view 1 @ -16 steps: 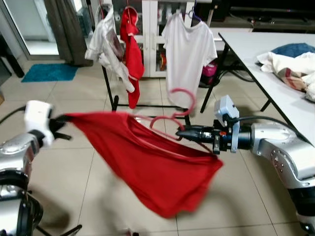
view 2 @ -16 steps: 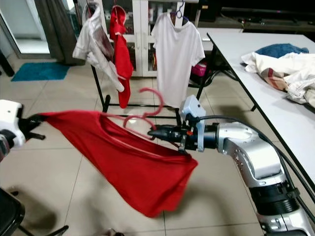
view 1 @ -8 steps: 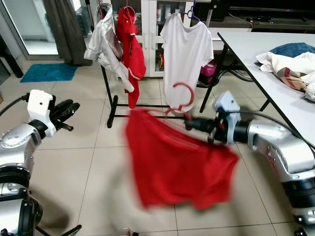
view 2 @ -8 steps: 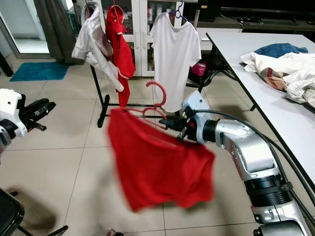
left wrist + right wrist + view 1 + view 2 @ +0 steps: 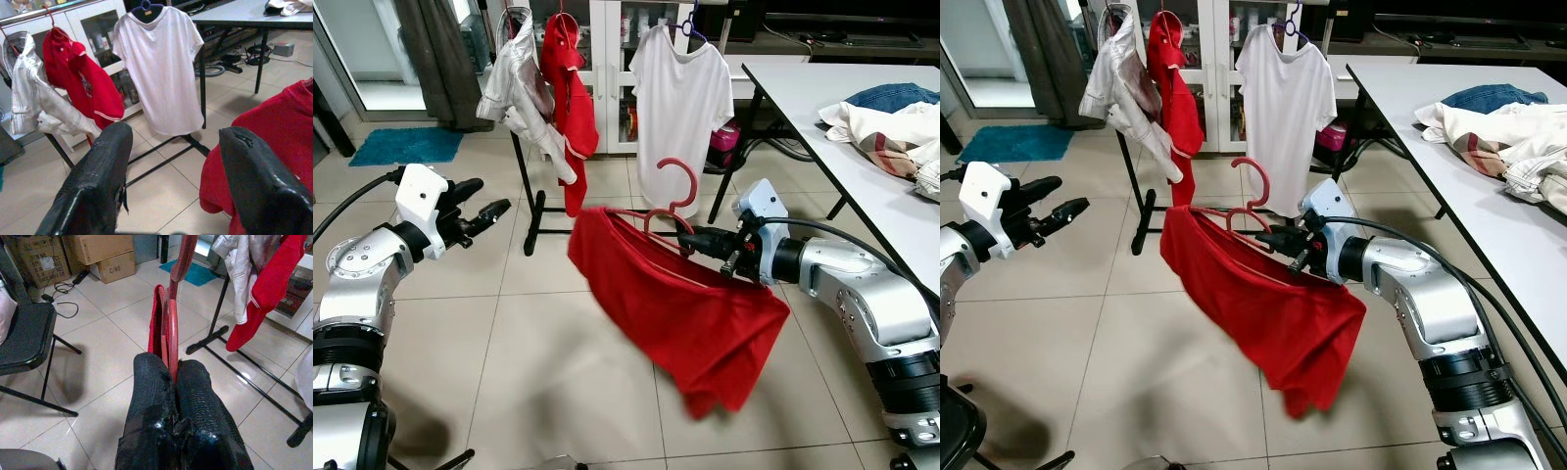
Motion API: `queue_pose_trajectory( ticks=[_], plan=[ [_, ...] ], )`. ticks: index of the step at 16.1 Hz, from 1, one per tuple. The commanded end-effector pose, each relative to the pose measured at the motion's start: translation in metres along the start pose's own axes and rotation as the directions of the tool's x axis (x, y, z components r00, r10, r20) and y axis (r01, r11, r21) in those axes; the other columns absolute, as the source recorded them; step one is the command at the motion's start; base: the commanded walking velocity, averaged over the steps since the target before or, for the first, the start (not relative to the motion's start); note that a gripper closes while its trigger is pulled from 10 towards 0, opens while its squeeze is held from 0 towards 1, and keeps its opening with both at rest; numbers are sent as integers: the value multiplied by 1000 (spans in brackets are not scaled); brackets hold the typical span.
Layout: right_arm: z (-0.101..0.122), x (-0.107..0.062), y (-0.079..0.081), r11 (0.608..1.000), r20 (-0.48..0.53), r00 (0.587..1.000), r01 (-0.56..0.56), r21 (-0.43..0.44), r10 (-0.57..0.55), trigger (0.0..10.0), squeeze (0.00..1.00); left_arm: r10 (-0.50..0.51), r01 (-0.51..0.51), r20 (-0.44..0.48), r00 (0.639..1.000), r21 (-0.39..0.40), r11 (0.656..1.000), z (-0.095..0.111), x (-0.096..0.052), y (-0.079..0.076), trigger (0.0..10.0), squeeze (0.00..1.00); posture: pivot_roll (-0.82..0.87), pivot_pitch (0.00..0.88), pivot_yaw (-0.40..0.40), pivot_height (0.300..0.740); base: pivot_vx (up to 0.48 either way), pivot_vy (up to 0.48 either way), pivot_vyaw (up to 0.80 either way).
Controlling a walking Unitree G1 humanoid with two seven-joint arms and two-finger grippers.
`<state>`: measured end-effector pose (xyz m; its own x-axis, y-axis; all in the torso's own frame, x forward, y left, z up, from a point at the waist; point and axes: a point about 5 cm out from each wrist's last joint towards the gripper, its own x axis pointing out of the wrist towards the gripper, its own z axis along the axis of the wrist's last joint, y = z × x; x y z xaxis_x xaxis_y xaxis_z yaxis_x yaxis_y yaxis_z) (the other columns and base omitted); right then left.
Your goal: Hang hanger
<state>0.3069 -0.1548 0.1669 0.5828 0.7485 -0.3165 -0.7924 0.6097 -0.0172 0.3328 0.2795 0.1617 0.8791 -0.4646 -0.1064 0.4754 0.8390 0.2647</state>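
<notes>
- The right claw [image 5: 690, 236] is clamped tight on the pink hanger [image 5: 667, 201], holding it up over the tiled floor [image 5: 509, 333], in front of the clothes rack [image 5: 538, 201].
- A red shirt [image 5: 680, 308] droops from the hanger.
- The left claw [image 5: 487, 199] hovers apart to the side, fingers spread, holding nothing.
- A white T-shirt [image 5: 680, 98] hangs on the rack.

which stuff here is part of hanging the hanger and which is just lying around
Part of the job:
- pink hanger, pinched in the right end effector
- red shirt draped on it
- clothes rack, where it would likely go
- left end effector, open and free

Just lying about:
- white t-shirt, red garment and white jacket already hung
- clothes pile on the table
- teal mat
</notes>
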Motion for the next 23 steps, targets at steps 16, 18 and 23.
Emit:
queue_pose_trajectory(
  ticks=[16, 18, 23],
  plan=[
    [12, 18, 14, 999, 81, 997, 16, -36, -13, 10000, 0, -467, 465, 109, 878, 43, 884, 51, 59, -82, 10000, 1000, -124, 0, 48, 740, 0, 0, 0],
    [14, 17, 18, 994, 68, 996, -42, -98, 49, 10000, 0, -587, 582, 76, 806, 74, 810, 58, 56, -78, 10000, 1000, -127, 0, 59, 740, 0, 0, 0],
    [21, 13, 38, 950, 86, 963, -235, -203, 257, 10000, 0, -737, 738, -41, 674, 71, 671, 53, 55, -83, 5059, 0, -127, 0, 69, 740, 0, 0, 0]
  ],
)
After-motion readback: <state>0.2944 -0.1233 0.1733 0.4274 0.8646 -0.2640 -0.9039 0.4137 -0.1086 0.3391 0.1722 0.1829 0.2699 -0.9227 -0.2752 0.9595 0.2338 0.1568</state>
